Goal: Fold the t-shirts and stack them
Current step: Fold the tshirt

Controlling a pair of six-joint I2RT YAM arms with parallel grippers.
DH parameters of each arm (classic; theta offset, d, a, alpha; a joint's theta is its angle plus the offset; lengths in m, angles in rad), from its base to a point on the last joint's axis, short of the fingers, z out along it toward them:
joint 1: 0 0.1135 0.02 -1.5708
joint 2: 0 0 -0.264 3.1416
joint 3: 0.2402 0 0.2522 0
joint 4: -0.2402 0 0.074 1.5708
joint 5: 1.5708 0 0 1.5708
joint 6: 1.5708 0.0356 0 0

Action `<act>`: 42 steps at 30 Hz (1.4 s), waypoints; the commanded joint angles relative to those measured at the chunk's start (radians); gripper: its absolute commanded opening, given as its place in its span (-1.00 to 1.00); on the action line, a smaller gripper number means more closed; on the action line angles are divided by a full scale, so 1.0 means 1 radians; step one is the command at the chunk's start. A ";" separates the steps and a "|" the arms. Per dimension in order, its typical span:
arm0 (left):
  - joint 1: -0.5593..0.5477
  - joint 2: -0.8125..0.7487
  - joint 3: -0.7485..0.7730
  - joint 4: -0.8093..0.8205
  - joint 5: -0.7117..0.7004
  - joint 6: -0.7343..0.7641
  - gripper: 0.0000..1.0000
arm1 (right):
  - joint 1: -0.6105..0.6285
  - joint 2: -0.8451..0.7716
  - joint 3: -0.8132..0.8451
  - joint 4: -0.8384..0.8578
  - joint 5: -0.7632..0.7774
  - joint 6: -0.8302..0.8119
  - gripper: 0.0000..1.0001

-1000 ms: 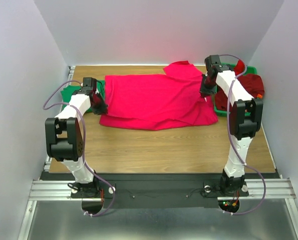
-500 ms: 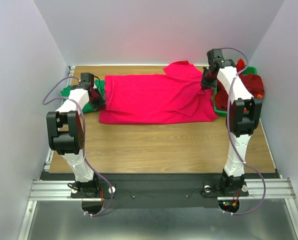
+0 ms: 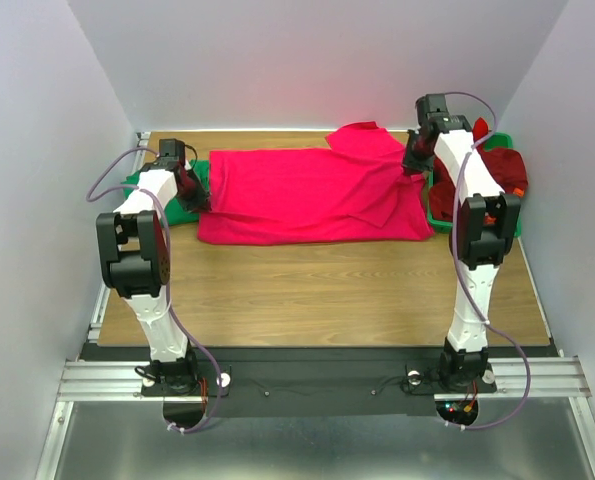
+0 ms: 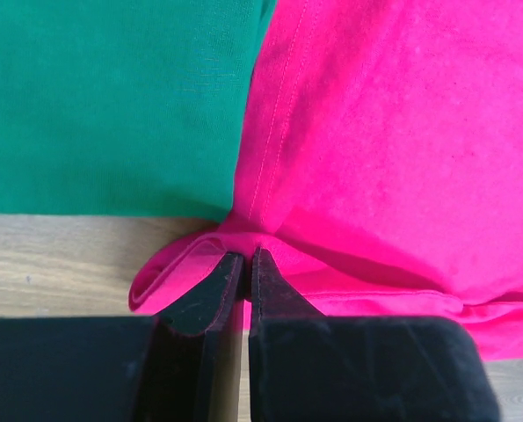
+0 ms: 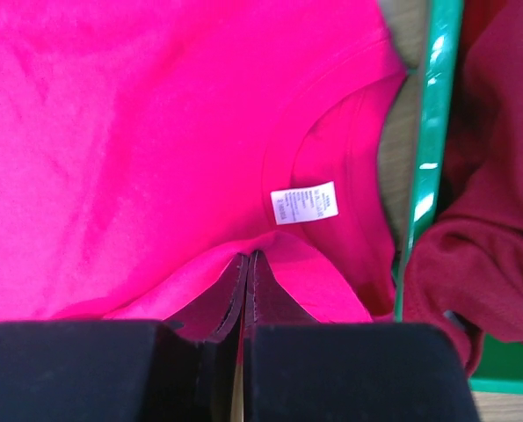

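Observation:
The bright pink-red t-shirt (image 3: pixel 307 195) lies spread across the far half of the table, its near long edge folded back over it. My left gripper (image 3: pixel 195 192) is shut on the shirt's left hem edge (image 4: pixel 235 242). My right gripper (image 3: pixel 413 165) is shut on the shirt's cloth (image 5: pixel 243 251) beside the collar and its white label (image 5: pixel 303 203). A green t-shirt (image 3: pixel 147 190) lies flat at the far left, also in the left wrist view (image 4: pixel 112 97). A dark red t-shirt (image 3: pixel 499 170) lies bunched in the tray, also in the right wrist view (image 5: pixel 498 211).
A green plastic tray (image 3: pixel 477 223) stands at the far right, its rim (image 5: pixel 428 167) close to my right gripper. White walls enclose the table on three sides. Bare wooden tabletop (image 3: pixel 317 290) stretches in front of the shirt.
Both grippers have carried the shirt's near edge away from me, over the shirt. The spread cloth is now narrower front to back.

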 commanded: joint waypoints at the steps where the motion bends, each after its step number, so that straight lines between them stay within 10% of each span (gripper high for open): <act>1: 0.011 0.006 0.062 -0.002 0.019 0.017 -1.00 | -0.027 0.003 0.060 0.006 0.020 -0.011 -0.99; 39: 0.018 0.110 0.167 -0.001 0.051 0.028 -1.00 | -0.078 0.084 0.128 0.006 0.006 -0.015 -0.99; 42: 0.017 0.130 0.241 -0.018 0.046 0.026 -0.26 | -0.078 0.095 0.172 0.005 0.008 -0.012 -0.95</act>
